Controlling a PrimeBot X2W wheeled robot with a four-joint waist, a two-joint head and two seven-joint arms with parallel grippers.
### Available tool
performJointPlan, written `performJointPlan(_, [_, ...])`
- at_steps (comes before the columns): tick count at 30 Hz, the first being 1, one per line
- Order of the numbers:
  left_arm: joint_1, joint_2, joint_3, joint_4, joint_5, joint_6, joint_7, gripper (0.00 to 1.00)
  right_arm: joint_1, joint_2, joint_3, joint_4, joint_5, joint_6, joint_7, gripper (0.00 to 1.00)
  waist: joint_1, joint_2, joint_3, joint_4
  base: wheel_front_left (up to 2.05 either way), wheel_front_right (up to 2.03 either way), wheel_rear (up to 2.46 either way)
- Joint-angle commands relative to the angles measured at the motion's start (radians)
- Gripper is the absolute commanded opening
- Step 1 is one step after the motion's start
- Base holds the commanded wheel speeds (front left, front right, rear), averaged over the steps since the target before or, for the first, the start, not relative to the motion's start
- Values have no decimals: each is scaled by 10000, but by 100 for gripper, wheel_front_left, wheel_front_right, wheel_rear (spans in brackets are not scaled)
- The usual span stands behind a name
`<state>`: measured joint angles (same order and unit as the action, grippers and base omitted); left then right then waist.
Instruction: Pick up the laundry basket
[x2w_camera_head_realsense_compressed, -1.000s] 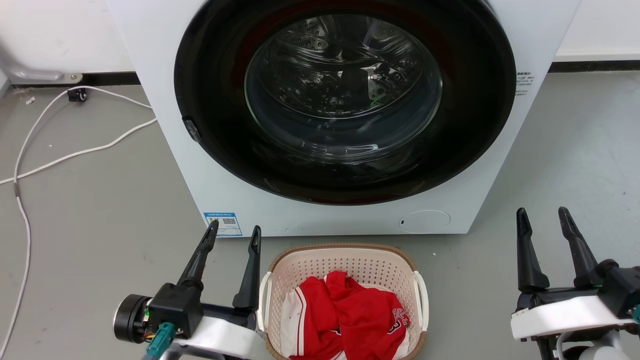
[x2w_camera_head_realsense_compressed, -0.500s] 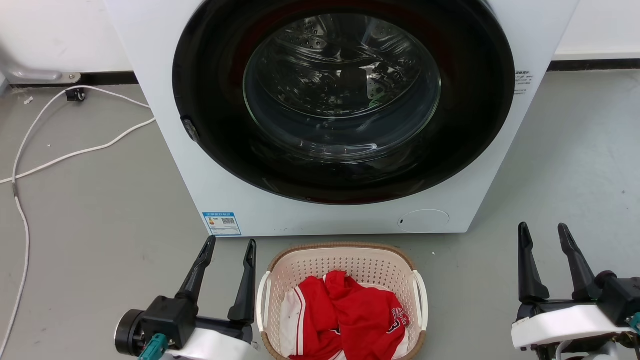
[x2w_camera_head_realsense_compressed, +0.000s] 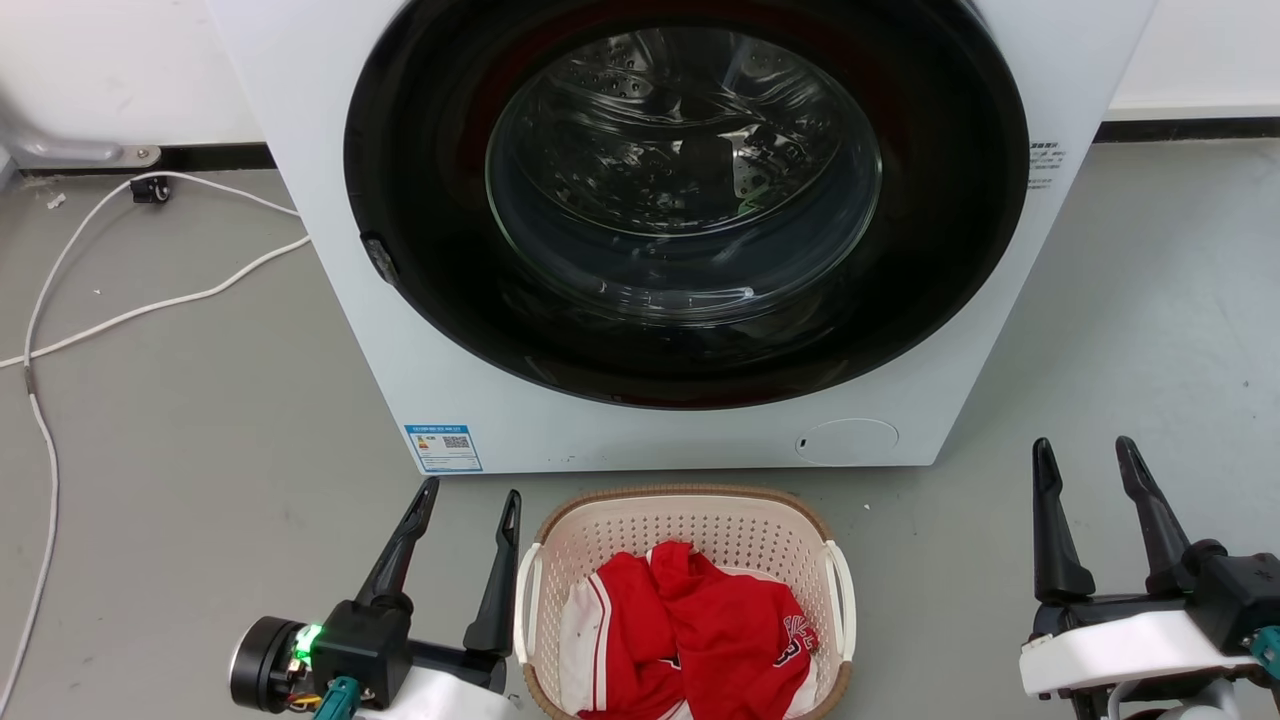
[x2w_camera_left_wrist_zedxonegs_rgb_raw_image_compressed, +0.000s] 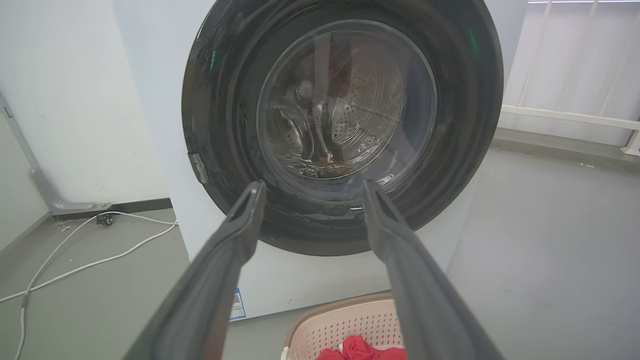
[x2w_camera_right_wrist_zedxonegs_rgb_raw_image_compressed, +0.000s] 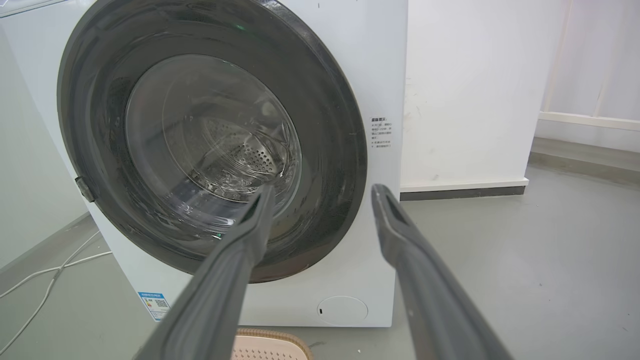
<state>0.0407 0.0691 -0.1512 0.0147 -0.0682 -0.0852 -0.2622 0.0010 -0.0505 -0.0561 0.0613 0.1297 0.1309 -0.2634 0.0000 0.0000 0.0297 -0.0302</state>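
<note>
Perforated cream plastic laundry basket (x2w_camera_head_realsense_compressed: 690, 530), woven-look rim; left tool (x2w_camera_head_realsense_compressed: 473, 489) and right tool (x2w_camera_head_realsense_compressed: 1084, 442) spread apart, empty

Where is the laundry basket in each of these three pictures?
Head view: the laundry basket sits bottom centre.
Left wrist view: laundry basket at the bottom edge, right of centre.
Right wrist view: laundry basket, a sliver at the bottom edge, left of centre.
Shared landmark: the washing machine door, just behind it.
</note>
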Motion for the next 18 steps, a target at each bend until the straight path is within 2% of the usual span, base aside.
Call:
performJointPlan(1, [90, -21, 34, -22, 24, -21, -37, 100, 21, 6, 8, -40, -40, -3, -21, 100, 0, 0, -2, 3, 0, 0, 0])
performJointPlan(18, [44, -148, 212, -10, 204, -92, -35, 100, -47, 6, 32, 79, 144, -3, -21, 100, 0, 0, 167, -2, 0, 0, 0])
